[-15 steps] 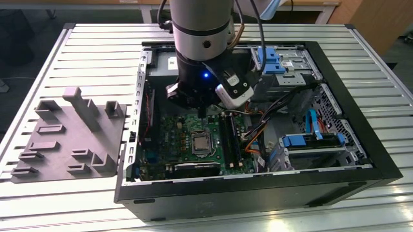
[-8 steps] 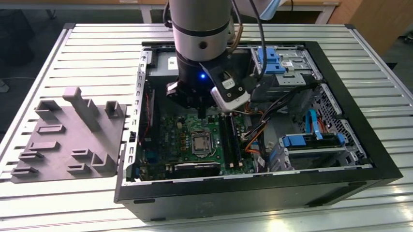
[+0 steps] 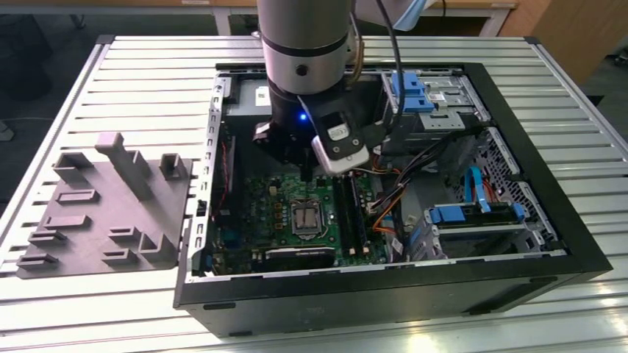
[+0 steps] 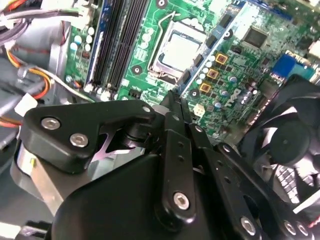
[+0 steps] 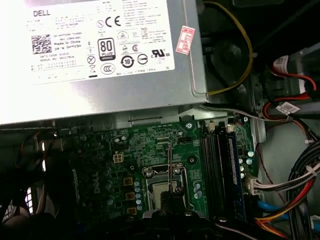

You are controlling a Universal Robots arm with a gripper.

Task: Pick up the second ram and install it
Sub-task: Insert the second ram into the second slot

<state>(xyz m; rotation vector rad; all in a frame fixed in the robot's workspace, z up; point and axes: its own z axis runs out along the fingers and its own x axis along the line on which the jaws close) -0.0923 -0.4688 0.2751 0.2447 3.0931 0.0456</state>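
Note:
My gripper [image 3: 305, 173] hangs inside the open computer case [image 3: 549, 220], above the green motherboard [image 3: 265, 220] near the processor socket [image 4: 175, 50]. Its fingers [image 4: 172, 107] are pressed together with a thin memory stick between them. The second ram [image 5: 232, 170] is this held stick; another slim bluish stick stands on edge in the outermost of the long memory slots [image 5: 212, 170], beside the cables. In the second wrist view that bluish strip [image 4: 95, 47] lies next to the black slots [image 4: 122, 45]. The gripper [image 5: 170, 172] is off to the socket side of the slots, apart from the stick in the slot.
A grey holder block [image 3: 108, 206] with upright posts lies on the slatted table at the exterior view's left. Inside the case are a silver power supply [image 5: 100, 65], coloured cable bundles [image 3: 393, 209], blue drive brackets [image 3: 461, 213] and a black fan [image 4: 290, 140].

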